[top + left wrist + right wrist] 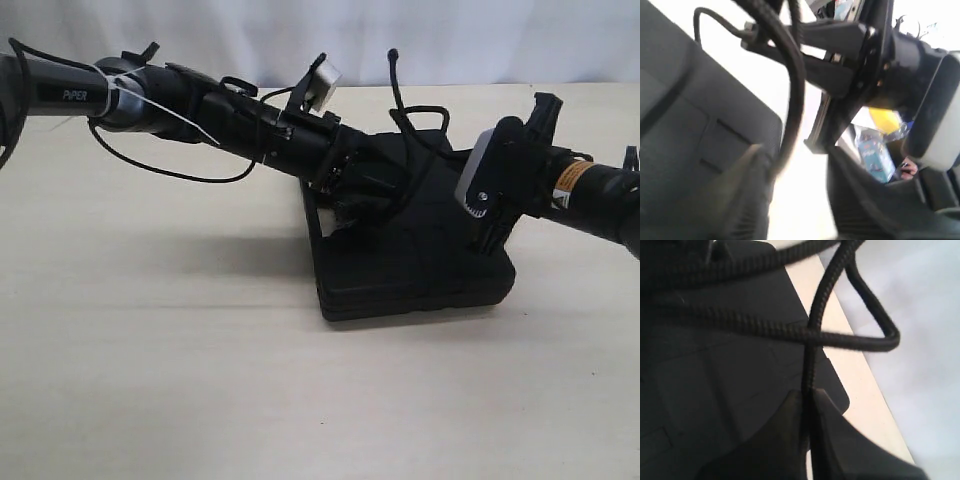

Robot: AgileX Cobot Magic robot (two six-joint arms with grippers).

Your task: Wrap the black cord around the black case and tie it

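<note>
The black case [420,270] lies flat in the middle of the table. The black cord [418,112] loops over the case's far side, one tip standing up [393,55]. My left gripper [365,195] reaches across onto the case top. In the left wrist view it [800,165] is open, and the cord [796,85] curves down past one blurred fingertip [747,165] beside the case [680,125]. My right gripper [492,238] points leftward over the case's right side. In the right wrist view it [807,396] is shut on a cord strand [815,315] above the case [715,380].
The beige table [150,380] extends around the case, with a white backdrop behind. The table's far edge [875,390] runs close past the case corner. The right arm's body [865,50] stands just beyond my left fingers.
</note>
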